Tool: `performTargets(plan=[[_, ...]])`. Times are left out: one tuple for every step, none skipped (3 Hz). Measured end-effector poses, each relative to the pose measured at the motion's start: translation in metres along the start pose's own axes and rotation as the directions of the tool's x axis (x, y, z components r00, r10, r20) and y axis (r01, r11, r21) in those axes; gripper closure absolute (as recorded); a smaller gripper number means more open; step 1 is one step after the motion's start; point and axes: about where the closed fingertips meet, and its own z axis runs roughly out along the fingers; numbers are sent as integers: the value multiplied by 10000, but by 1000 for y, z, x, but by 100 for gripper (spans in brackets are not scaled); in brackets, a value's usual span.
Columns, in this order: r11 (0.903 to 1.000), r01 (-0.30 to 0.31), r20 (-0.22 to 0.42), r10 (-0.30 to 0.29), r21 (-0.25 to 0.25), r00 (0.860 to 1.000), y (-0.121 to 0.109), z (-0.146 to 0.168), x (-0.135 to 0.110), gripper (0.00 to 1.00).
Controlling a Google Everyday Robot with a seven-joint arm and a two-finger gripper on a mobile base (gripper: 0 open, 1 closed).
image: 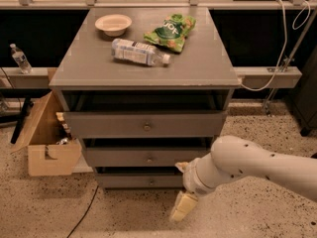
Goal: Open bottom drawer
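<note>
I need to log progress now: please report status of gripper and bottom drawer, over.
Gripper low, near floor, right of knob, not touching it. Bottom drawer not pulled out. Nothing in front of knob.

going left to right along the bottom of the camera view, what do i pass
cardboard box → bottom drawer → gripper, hanging low at the drawer's front right corner

Plastic gripper — near wooden bottom drawer
</note>
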Motion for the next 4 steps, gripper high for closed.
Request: performTargets(plan=[[9999, 30, -195, -33, -155, 9998, -1, 12, 6, 0], [9997, 217, -553, -223, -112, 9982, -19, 54, 29, 0], [9982, 598, -595, -602, -92, 9964, -44, 100, 56, 0], [9972, 733, -90, -734, -121, 9973, -67, 146, 81, 0]])
